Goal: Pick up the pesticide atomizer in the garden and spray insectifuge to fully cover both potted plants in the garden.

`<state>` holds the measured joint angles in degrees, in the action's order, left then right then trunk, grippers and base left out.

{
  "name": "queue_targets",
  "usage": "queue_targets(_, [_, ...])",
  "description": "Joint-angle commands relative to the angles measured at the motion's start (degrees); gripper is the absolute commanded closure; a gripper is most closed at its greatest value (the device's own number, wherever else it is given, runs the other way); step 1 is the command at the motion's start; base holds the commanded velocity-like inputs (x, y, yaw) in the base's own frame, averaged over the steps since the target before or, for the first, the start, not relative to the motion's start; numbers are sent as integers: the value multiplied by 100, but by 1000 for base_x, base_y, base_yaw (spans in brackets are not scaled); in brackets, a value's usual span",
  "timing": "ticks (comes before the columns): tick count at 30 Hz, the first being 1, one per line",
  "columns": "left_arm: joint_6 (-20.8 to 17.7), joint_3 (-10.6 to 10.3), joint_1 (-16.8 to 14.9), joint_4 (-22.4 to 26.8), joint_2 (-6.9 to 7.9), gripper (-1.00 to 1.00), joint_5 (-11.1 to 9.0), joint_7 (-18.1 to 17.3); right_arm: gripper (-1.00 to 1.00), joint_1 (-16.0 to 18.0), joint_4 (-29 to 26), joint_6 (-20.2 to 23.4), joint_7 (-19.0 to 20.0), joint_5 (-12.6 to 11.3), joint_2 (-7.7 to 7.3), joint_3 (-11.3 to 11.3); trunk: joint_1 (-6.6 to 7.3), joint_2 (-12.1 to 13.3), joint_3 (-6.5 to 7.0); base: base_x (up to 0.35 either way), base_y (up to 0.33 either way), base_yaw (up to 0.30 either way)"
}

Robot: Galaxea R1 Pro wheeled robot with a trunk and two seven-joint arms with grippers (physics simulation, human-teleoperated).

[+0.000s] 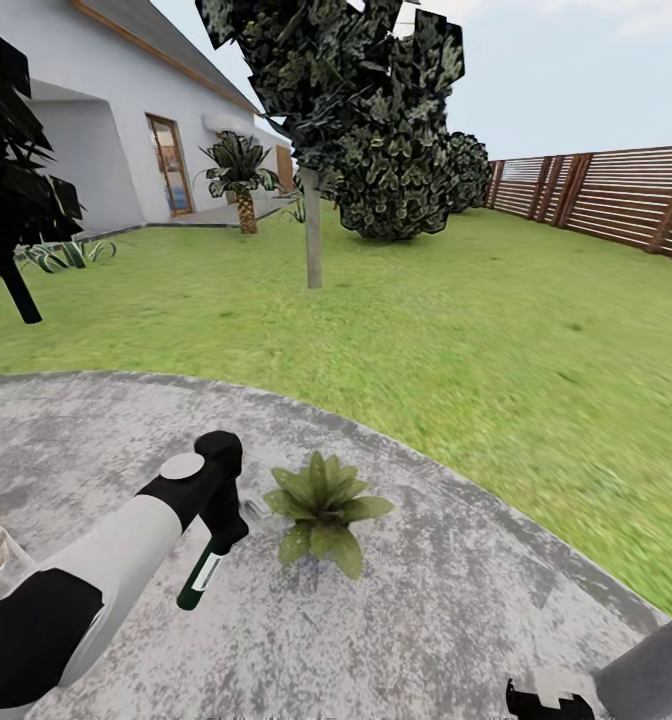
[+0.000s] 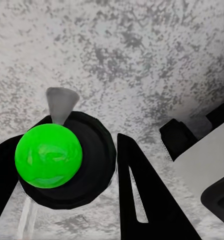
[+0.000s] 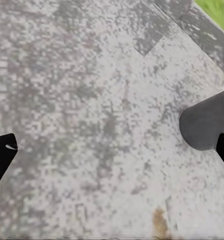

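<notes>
Grey round paving (image 1: 456,620) w/ lawn (image 1: 456,320) beyond, white house (image 1: 106,130) left, slatted wood fence (image 1: 616,195) right, daylight sky.

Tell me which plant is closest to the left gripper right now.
The small potted plant, a light-green rosette on the round paving, just beside the left gripper holding the atomizer. The other plants stand far off.

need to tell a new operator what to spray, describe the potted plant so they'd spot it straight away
Start at the round grey stone paving bordered by lawn. Near its middle sits the potted plant, a low rosette of pointed light-green leaves, just right of the left hand holding the pesticide atomizer. Unlike the dark bushes and palm beyond the grass, it is small, pale and ground-hugging.
</notes>
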<state>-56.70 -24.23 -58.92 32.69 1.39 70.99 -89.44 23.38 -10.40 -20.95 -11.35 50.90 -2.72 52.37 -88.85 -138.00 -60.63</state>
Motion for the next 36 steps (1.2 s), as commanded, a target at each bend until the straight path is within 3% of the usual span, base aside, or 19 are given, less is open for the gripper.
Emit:
queue_targets(1, [-60, -27, 1, 9, 3, 100, 37, -56, -100, 3, 12, -23, -28, 60, -1, 41, 3, -2, -5, -85, -90, 1])
queue_targets(4, [-60, -9, 24, 10, -18, 100, 37, -56, -100, 7, 11, -23, -31, 60, -1, 40, 3, -2, -5, -29, -30, 0])
queue_targets(9, [-60, 8, 54, 10, -187, 100, 45, -56, -100, 8, 11, -23, -26, 60, -1, 42, 3, -2, 6, -3, -3, -139])
queue_targets(13, [-53, 0, 65, -24, -62, 100, 43, -56, -100, 7, 11, -23, -25, 65, -1, 40, 3, -2, 17, 0, 0, -172])
queue_targets(16, [-61, 2, 65, -23, -81, 100, 45, -56, -100, 8, 11, -22, -25, 64, -1, 37, 3, -2, 19, 0, 0, -25])
queue_targets(21, [-103, -23, 61, -36, -333, 100, 46, -56, -100, 8, 11, -21, -25, 62, -1, 40, 3, -2, 19, 0, 0, -3])
queue_targets(27, [-104, 43, 71, -52, -129, 100, 44, -56, -100, 7, 11, -15, -25, 69, -1, 37, 3, -2, 19, -117, 5, 0])
queue_targets(36, [-104, 45, 162, -52, -120, 100, 46, -56, -100, 7, 26, -14, -21, 69, -1, 32, 3, -2, 19, -239, 178, -30])
